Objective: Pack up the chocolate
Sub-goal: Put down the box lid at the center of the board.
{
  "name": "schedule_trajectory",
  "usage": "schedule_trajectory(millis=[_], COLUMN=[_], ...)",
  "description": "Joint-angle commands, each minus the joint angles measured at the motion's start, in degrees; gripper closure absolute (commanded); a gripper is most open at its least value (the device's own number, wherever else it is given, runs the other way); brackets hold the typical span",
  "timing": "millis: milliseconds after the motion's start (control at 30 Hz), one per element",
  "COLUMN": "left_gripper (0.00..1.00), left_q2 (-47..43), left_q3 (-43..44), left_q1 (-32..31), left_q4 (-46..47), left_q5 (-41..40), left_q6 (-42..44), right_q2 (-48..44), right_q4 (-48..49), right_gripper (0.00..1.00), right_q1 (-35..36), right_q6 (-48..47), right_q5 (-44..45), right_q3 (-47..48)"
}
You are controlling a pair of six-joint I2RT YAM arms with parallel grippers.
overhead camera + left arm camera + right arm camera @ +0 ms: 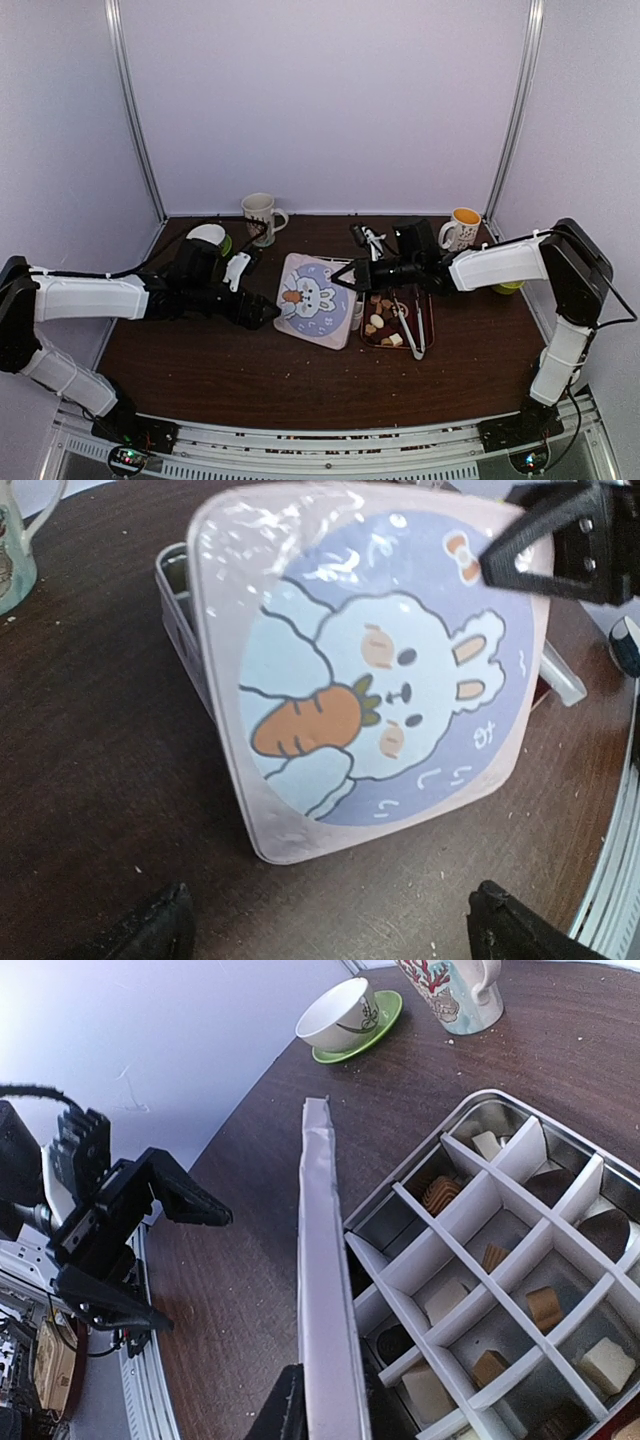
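The bunny-print lid [370,680] is seen propped on edge over a divided metal tin [178,605] on the dark tabletop [200,370]. It is clamped along its rim by the right gripper [343,281], whose fingers are closed on it. The left gripper [266,313] is shown on the printed side of the lid, just short of it, spread to its widest and holding nothing.

The chocolate [545,1305] is found in two places. Cubes and rounds in brown, tan and white are already lodged in the tin's compartments, several of which appear unfilled. More pieces [378,322] are left on the dark red tray [390,347] just right of the tin, beside the metal tongs [412,328], whose long axis runs from far to near.

The raised lid is thus placed between the left gripper and the sweets, with tin and tray both on its right-hand side. The right arm is judged much the nearer to both, but it is occupied by the lid. For the loose pieces to be reached, the lid would probably have to be set aside or handed over.
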Motion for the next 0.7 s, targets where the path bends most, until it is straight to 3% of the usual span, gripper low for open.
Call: schedule_trajectory(millis=[0,233,667], left_gripper=[0.02,0.02,0.02], left_q2=[2.11,5.15,-0.11], left_q3=[-1.03,-2.18,-2.16], left_q1=[-3.17,-3.49,-3.4], left_q4=[-2.88,1.24,1.83], left_q5=[-3.47,-8.55,-9.87], left_q6=[5.77,5.36,4.11], right_q2=[2.47,3.13,-3.68], right_q4=[-5.67,-7.61,-8.76], right_gripper=[0.83,0.83,0.92], right_q1=[-2.41,-3.6,-4.5], right_q6=[-3.86,-4.62,-1.4], right_q5=[5.68,3.84,-6.78], right_q3=[2.08,3.8,7.0])
